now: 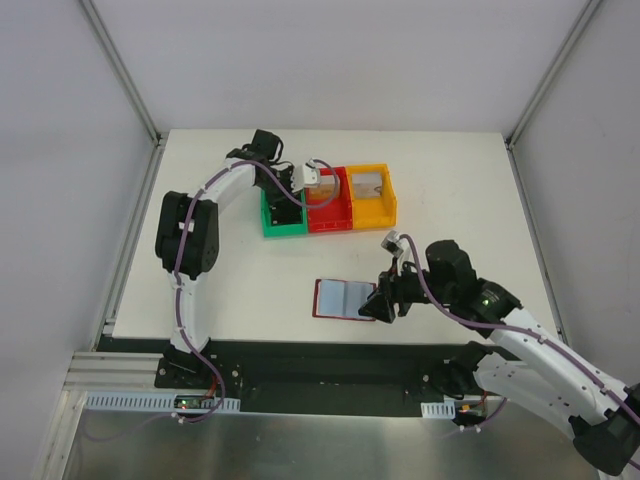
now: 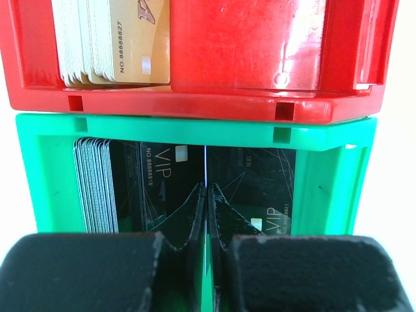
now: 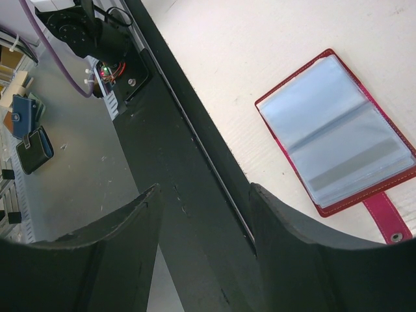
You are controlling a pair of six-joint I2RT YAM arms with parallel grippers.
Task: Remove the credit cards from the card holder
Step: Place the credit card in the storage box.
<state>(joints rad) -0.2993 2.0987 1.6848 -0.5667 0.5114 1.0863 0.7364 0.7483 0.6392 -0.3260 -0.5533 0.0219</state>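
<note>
Nearest, the right gripper (image 1: 383, 303) hangs over the near edge of the table (image 1: 220, 300), jaws spread wide and empty. It is just right of the card holder (image 1: 345, 298), which lies open and flat with its grey-blue pockets up and its red tab strap (image 3: 383, 218) showing. Farther back, a green bin (image 1: 270, 228), red bin (image 1: 330, 222) and yellow bin (image 1: 372, 212) stand touching in a row. There the left gripper (image 2: 206, 190) hovers at the green bin, fingers pressed together on a thin credit card (image 2: 205, 166) seen edge-on, among stacked black cards (image 2: 97, 188). Gold cards (image 2: 110, 45) sit in the red bin.
</note>
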